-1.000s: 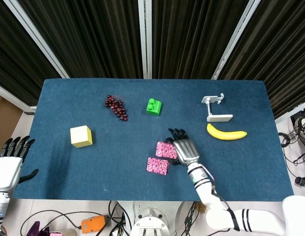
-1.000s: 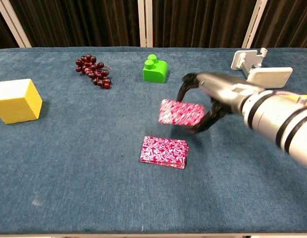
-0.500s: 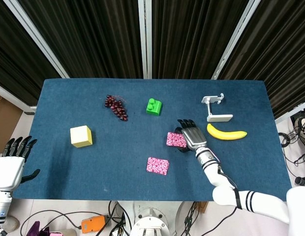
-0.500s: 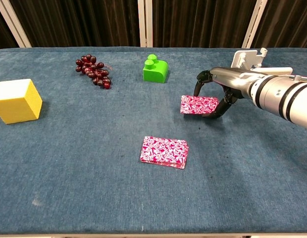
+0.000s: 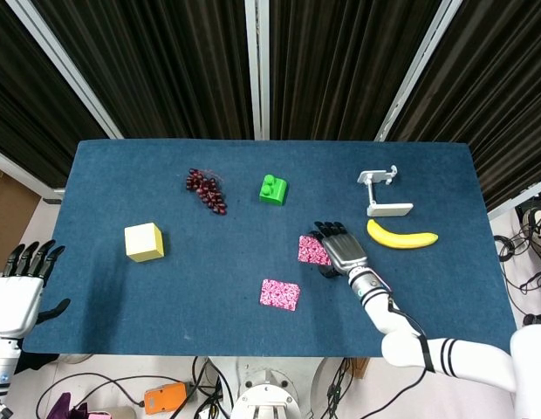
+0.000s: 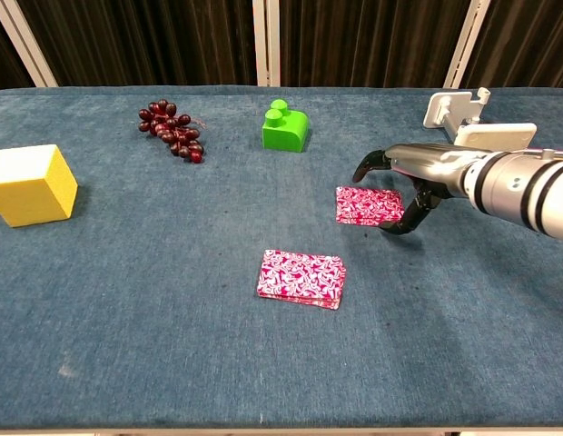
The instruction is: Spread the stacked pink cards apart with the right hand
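One pink patterned card (image 6: 368, 205) lies flat on the blue table, up and to the right of the remaining pink stack (image 6: 301, 279). My right hand (image 6: 418, 177) arches over the card's right end. Its fingertips (image 6: 361, 173) hover just above the card, and the thumb sits by the card's right edge. From the head view the hand (image 5: 340, 249) covers the right part of that card (image 5: 311, 250), with the stack (image 5: 280, 294) nearer the front edge. My left hand (image 5: 17, 292) hangs off the table's left front corner, fingers spread, holding nothing.
A banana (image 5: 401, 236) and a white phone stand (image 5: 382, 192) lie just right of my right hand. A green block (image 5: 273, 188) and dark grapes (image 5: 206, 191) sit toward the back. A yellow cube (image 5: 144, 242) stands at the left.
My right hand carried one card from beside the stack up and to the right, lowered it onto the table, and its fingers have lifted off it. The stack stayed put.
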`<state>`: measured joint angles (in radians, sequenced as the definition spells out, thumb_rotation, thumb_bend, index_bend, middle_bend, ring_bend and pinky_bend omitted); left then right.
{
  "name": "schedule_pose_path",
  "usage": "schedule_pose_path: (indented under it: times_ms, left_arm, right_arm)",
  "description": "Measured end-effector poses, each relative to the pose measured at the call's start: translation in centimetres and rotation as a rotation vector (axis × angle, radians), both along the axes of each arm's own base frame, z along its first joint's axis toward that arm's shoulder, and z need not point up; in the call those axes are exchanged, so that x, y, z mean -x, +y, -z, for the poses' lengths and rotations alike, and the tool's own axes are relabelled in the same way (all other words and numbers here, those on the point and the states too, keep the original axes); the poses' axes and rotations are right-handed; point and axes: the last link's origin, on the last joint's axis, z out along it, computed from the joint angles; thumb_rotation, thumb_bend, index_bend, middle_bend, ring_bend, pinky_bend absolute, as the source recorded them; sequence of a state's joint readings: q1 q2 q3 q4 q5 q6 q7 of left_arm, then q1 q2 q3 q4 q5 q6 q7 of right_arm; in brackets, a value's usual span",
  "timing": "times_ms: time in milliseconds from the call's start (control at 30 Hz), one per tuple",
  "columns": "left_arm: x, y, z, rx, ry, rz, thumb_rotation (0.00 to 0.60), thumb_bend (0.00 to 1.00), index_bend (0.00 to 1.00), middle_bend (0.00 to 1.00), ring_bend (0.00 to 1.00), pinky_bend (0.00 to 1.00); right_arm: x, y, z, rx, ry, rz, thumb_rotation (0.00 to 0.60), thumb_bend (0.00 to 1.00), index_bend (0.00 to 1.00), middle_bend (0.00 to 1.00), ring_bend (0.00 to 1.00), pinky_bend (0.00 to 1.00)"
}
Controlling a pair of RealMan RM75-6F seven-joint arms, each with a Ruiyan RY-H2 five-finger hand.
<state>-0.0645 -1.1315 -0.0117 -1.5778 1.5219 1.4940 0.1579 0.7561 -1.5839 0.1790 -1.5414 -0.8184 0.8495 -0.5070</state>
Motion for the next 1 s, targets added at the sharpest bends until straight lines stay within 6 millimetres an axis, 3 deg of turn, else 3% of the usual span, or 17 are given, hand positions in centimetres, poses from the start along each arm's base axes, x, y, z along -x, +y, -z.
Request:
schedule_pose_path:
  times_ms: [133,367,667,1000]
  left_arm:
    - [0.2,-0.1,0.0,-0.002,-0.003,-0.005,0.600,0.10,0.11,0.06,0.00,0.00]
    - [0.1,0.0,0.0,-0.004,-0.008,0.004,0.600,0.10,0.11,0.06,0.00,0.00]
    - [0.3,-0.3,0.0,-0.008,-0.013,0.004,0.600,0.10,0.11,0.06,0.00,0.00]
    - [0.8,-0.3,0.1,-0.004,-0.016,0.005,0.600,0.10,0.11,0.06,0.00,0.00]
  right_arm:
    - [-0.8,1.5,-1.0,-0.008,-0.022,-0.039,0.600,0.51,0.19,0.06,0.00,0.00]
    - [-2.6,6.0,-1.7,-0.012,-0.076,-0.079,0.600,0.45,0.30,0.06,0.00,0.00]
    - [-4.8,9.0,2.0,-0.028,-0.106,-0.043,0.600,0.44,0.34,0.06,0.00,0.00]
    - [-6.3,9.5,4.3,0.000,-0.096,-0.007,0.600,0.44,0.34,0.06,0.00,0.00]
